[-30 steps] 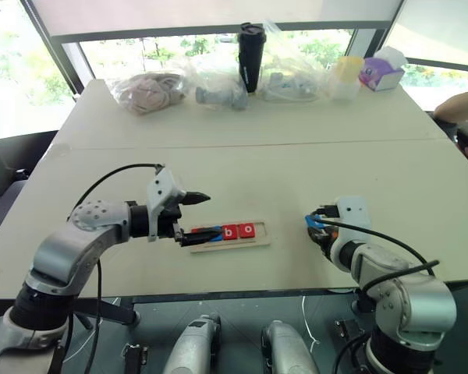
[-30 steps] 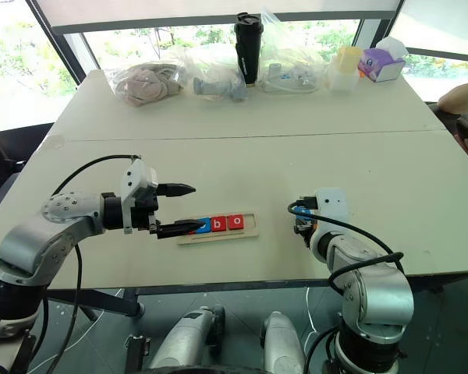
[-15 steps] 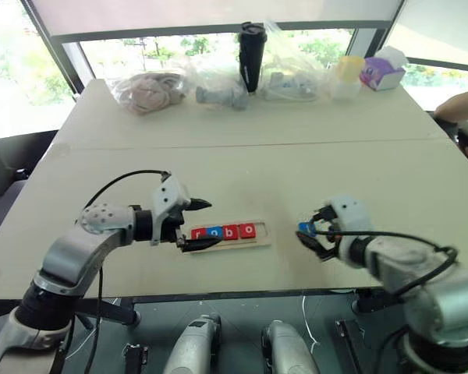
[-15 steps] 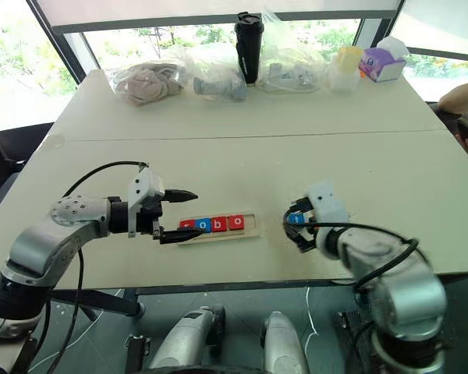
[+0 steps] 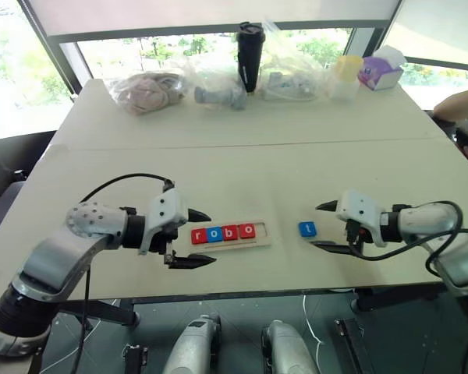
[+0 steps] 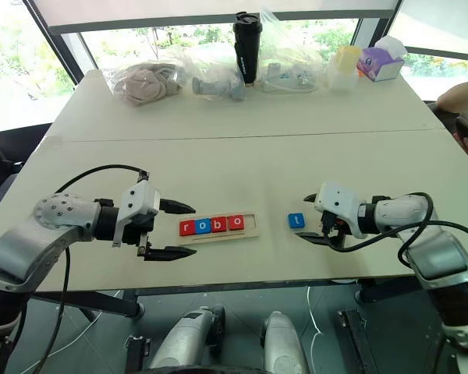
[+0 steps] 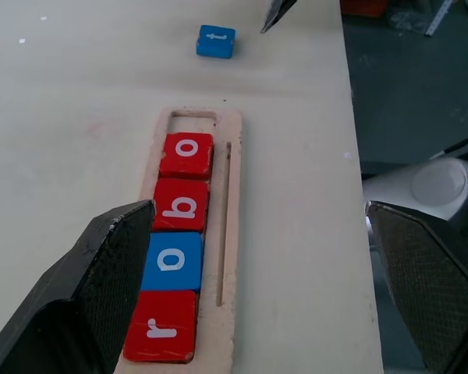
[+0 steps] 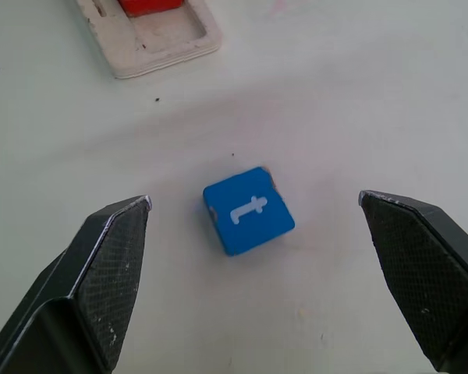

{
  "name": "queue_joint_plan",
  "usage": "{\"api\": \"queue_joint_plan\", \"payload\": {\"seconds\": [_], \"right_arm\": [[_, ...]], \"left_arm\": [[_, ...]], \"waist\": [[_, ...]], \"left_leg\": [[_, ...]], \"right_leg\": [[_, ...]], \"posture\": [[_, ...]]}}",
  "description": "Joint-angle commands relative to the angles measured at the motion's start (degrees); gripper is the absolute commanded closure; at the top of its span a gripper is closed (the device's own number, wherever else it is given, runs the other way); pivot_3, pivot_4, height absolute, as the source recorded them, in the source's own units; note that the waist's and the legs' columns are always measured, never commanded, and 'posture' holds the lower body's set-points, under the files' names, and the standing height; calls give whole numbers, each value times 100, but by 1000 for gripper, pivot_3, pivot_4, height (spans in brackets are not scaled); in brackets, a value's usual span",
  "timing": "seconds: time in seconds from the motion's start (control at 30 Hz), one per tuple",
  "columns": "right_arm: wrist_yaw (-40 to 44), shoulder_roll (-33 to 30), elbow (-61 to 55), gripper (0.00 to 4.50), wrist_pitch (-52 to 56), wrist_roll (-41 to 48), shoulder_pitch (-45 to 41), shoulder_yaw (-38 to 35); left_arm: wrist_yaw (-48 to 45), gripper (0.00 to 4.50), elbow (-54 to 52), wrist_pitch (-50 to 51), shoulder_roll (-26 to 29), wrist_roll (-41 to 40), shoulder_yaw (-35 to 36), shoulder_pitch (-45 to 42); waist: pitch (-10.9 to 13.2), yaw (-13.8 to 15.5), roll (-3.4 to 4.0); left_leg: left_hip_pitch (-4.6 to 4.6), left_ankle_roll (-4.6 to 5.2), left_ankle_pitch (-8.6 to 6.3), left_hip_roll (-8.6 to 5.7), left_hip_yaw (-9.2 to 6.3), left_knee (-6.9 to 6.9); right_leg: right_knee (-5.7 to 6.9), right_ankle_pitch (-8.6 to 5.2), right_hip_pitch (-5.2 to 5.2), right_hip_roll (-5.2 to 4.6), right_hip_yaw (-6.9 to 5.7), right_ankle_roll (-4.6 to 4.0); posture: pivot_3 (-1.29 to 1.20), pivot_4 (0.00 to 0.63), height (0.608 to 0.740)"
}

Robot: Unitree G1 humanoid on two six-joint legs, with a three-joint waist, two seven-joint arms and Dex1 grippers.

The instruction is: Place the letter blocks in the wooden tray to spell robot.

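The wooden tray (image 5: 262, 238) lies near the table's front edge. In it sit several letter blocks in a row: red r (image 5: 199, 234), blue o (image 5: 214, 233), red b (image 5: 230, 231) and red o (image 5: 247, 230); the slot at its right end is bare. A blue t block (image 5: 307, 229) lies flat on the table just right of the tray. My left gripper (image 5: 212, 238) is open at the tray's left end, holding nothing. My right gripper (image 5: 315, 225) is open, and the t block (image 8: 248, 210) lies on the table between its spread fingers and a little ahead of them, untouched.
Along the table's far edge stand plastic bags (image 5: 148, 89), a black tumbler (image 5: 250, 54), a yellow cup (image 5: 346, 74) and a purple tissue box (image 5: 380, 68). A person's arm (image 5: 460, 105) shows at the right edge. The table's front edge runs just below both grippers.
My right gripper rolled over, opened and let go of the blue t, which now lies on the table. My left gripper drew back from the tray's left end, leaving the red r there.
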Motion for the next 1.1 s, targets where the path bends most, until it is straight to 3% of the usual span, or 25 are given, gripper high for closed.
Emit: {"api": "queue_joint_plan", "payload": {"seconds": [0.03,0.3,0.4,0.5,0.53,0.57,0.9,1.1], "right_arm": [[244,159,759,54,-760,-238,-281,153],[731,335,1714,54,-1073,-231,-624,213],[934,411,1890,959,-945,-131,-723,198],[1144,497,2050,2450,-794,-82,-856,246],[1175,528,2060,3129,-737,-82,-900,258],[1182,558,2065,3406,-695,-90,-943,261],[1131,1033,527,3402,533,300,-1486,407],[1222,1361,812,3402,253,-175,-1843,1023]], "left_arm": [[55,0,-315,10,53,-62,145,-67],[250,0,-451,117,70,-66,188,121],[312,0,-494,167,69,-99,226,185],[352,0,-467,182,85,-116,263,230],[346,0,-446,171,93,-113,274,241],[341,0,-429,164,98,-106,284,251],[302,0,-301,153,305,-123,543,407],[305,0,-304,169,298,-106,501,402]], "waist": [[0,8,0],[0,8,0],[0,7,0],[0,1,0],[0,0,0],[0,0,0],[1,-11,3],[0,29,1]], "left_leg": [[-1,2,1,0,0,0],[5,1,1,0,1,4],[6,-2,-1,0,1,6],[7,-3,-2,0,1,6],[7,-3,-2,0,1,6],[7,-3,-1,0,1,6],[4,-7,-4,1,1,0],[3,-8,-5,-3,2,2]], "right_leg": [[0,0,-1,0,0,0],[15,1,1,1,1,2],[16,1,2,1,1,2],[17,1,1,1,1,2],[18,1,1,1,1,2],[19,1,0,1,1,2],[26,1,-15,2,6,1],[18,1,-18,-2,5,1]], "posture": [[0,150,740],[0,150,740],[0,150,740],[0,150,740],[0,150,740],[0,150,740],[0,150,740],[0,150,740]]}}
